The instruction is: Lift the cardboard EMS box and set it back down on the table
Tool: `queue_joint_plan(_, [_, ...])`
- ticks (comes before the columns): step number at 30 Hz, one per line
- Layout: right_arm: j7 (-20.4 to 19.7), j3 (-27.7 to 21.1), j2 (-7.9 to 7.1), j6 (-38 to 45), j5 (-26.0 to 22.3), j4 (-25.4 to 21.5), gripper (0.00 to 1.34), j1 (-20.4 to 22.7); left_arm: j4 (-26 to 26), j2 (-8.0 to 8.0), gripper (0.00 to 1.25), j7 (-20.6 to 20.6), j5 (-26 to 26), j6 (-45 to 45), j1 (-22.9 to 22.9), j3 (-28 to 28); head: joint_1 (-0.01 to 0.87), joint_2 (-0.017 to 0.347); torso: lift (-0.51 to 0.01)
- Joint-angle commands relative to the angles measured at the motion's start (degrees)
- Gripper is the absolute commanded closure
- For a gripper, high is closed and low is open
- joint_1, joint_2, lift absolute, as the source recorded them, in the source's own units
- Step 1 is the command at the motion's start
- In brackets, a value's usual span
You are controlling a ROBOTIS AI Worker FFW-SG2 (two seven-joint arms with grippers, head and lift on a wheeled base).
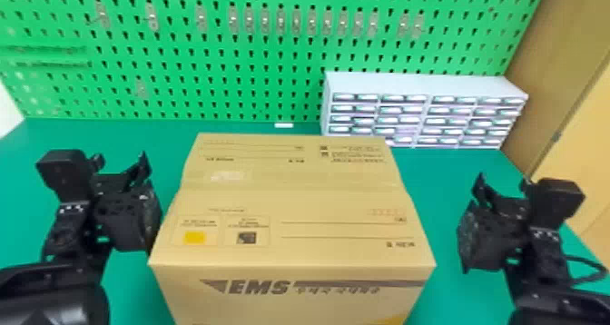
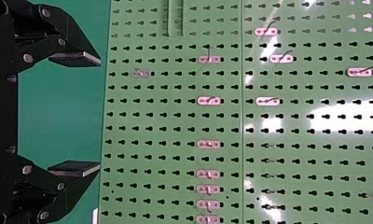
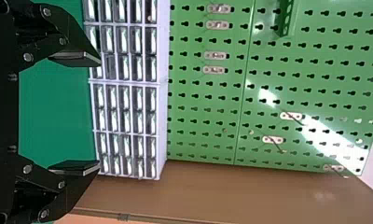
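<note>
Green pegboard (image 1: 218, 90); pale drawer cabinet (image 1: 422, 84) before it; brown side panel (image 1: 563, 42), probably wooden.

- Left end effector (image 1: 120, 159): two black fingers, spread well apart.
- Green bench (image 2: 58, 112) visible between them.
- Beyond: green pegboard (image 2: 175, 122), slotted, bright glare patches; several small hooks (image 2: 209, 144) mounted.

you've got a flat green table (image 1: 435, 183). on it: large tan cardboard ems box (image 1: 295, 201) mid-table, light-grey multi-drawer cabinet (image 1: 422, 83) at your back right, small white rectangular strip (image 1: 283, 125) near the back edge, behind the box.
</note>
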Motion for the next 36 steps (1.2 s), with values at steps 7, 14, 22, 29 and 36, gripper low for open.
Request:
queue_joint_plan(7, [0.0,1.0,-0.43,-1.8,-1.6,1.0,0.48,0.6,0.3,0.00,0.46,-0.9,0.1,-0.1,0.1,0.2,0.678,-0.014,0.000])
queue_joint_plan(14, [0.0,1.1,-0.34,-1.8,-1.9,1.0,0.48,0.8,0.5,0.00,0.46,-1.1,0.0,-0.1,0.1,0.4,0.678,-0.014,0.000])
queue_joint_plan(22, [0.0,1.3,-0.34,-2.3,-1.9,0.9,0.48,0.5,0.6,0.00,0.46,-1.2,-0.3,-0.1,0.1,0.5,0.678,-0.014,0.000])
queue_joint_plan(29, [0.0,2.0,-0.43,-2.3,-1.9,0.3,0.48,0.2,0.7,0.00,0.46,-1.2,-1.1,-0.5,0.4,1.8,0.678,-0.014,0.000])
queue_joint_plan(36, [0.0,2.0,-0.43,-2.3,-1.9,-0.5,0.48,0.2,2.3,0.00,0.46,-1.1,-1.8,-2.8,0.7,3.0,0.678,-0.014,-0.012])
